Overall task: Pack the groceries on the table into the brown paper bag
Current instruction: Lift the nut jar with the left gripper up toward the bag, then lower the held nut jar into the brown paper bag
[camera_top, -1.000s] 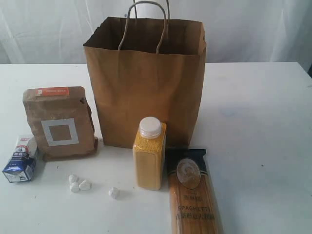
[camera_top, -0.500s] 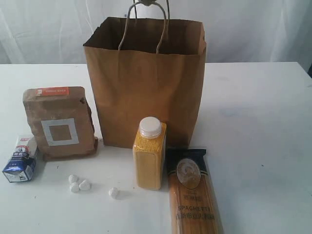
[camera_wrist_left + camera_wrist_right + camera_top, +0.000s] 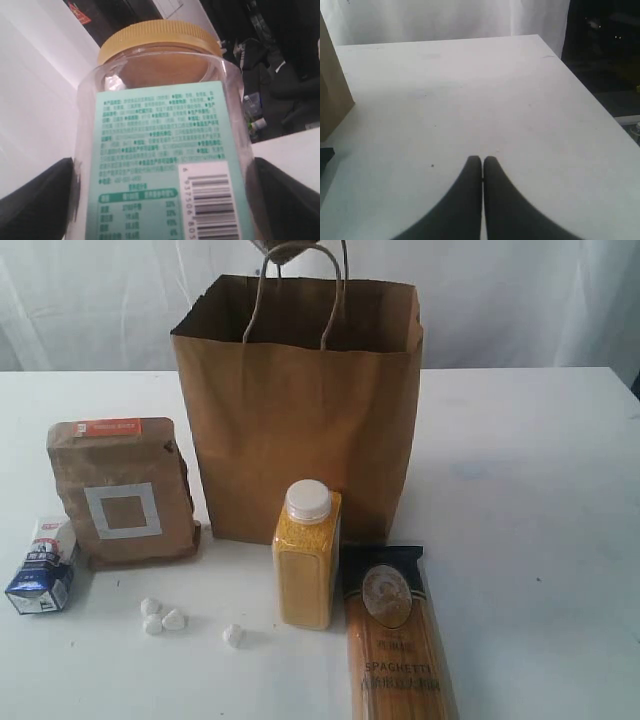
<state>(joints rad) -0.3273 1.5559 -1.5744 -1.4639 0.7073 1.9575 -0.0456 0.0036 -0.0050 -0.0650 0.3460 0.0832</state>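
Observation:
The brown paper bag stands open at the middle of the table. To its left are the brown pouch and the small blue-white carton. The yellow bottle and the spaghetti packet lie in front of it. My left gripper is shut on the gold-lidded clear jar, with a dark finger on each side. A brownish shape pokes in at the top edge above the bag's handles. My right gripper is shut and empty above bare tabletop. The dark can is out of view.
Three small white lumps lie on the table in front of the pouch, and another lump lies near the bottle. The bag's side shows at the edge of the right wrist view. The table's right edge runs beside dark floor.
A brownish shape has come down into view at the top edge above the bag's handles. Nothing on the table has moved.

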